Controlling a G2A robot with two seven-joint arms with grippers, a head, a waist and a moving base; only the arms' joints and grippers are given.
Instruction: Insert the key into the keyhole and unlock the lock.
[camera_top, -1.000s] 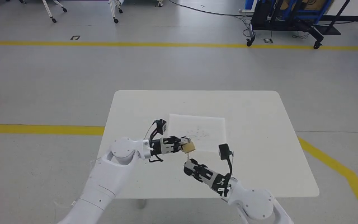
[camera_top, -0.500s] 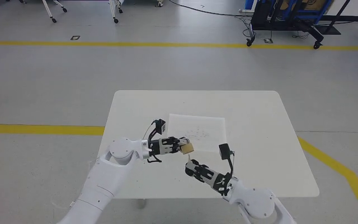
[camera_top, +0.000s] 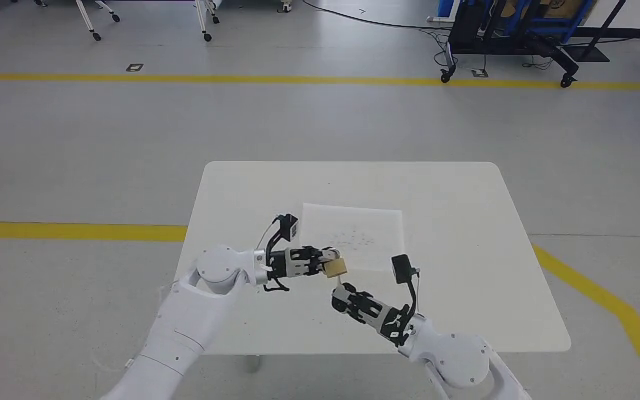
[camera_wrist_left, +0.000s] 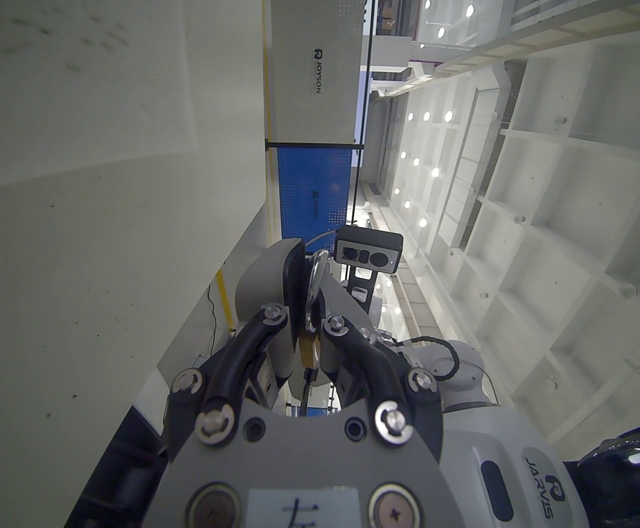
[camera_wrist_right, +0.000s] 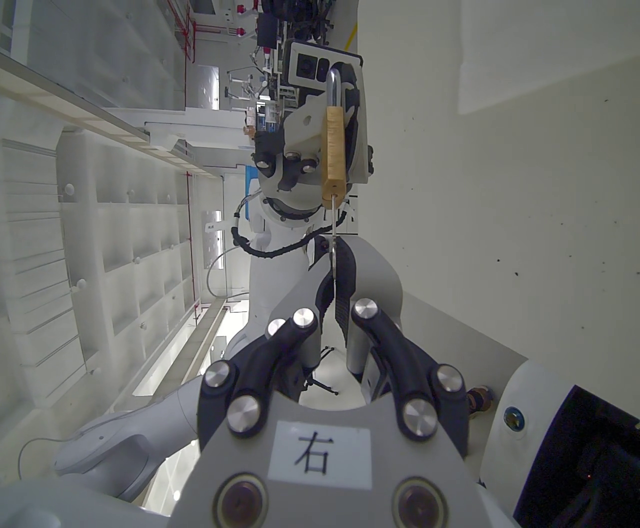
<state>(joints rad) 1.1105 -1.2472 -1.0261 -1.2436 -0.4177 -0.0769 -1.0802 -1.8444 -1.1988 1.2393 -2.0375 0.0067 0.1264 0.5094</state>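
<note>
My left gripper (camera_wrist_left: 307, 282) clamps the padlock (camera_wrist_right: 334, 150) so its keyhole (camera_wrist_right: 333, 195) faces my right gripper (camera_wrist_right: 334, 267), closed on the key (camera_wrist_right: 333, 225).

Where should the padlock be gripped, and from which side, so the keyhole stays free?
Grip the padlock by its shackle end, from opposite the keyhole, as the left gripper does: its keyhole end then faces the key in the right gripper.

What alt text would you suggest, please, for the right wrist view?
The right pincer grips a thin key whose tip meets the end of a brass padlock, held in the left pincer farther off. A white table lies alongside them.
</note>
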